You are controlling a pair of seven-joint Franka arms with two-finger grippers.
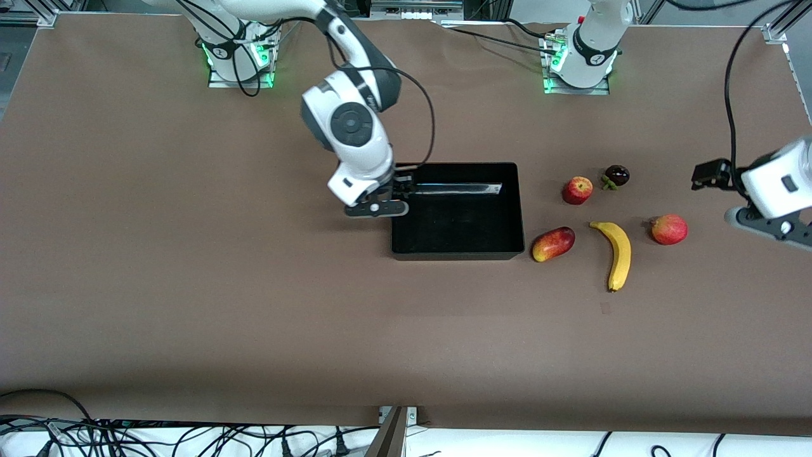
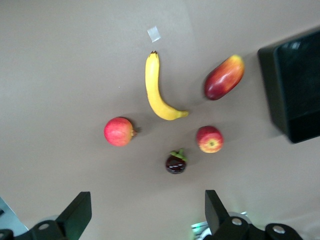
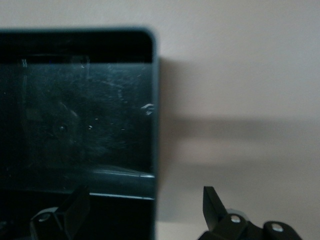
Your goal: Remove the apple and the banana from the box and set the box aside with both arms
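Black box point(image 1: 458, 216) mid-surface, right gripper point(image 3: 145, 210) fingers wide astride its wall toward the right arm's end, banana point(image 1: 618, 254) and apple point(image 1: 577, 190) near the box toward the left arm's end, left gripper point(image 2: 147, 215) raised above, fingers wide, empty

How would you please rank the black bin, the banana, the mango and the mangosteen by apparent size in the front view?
Largest to smallest:
1. black bin
2. banana
3. mango
4. mangosteen

All four lie on the table at a similar distance from the camera, so the order looks dependable.
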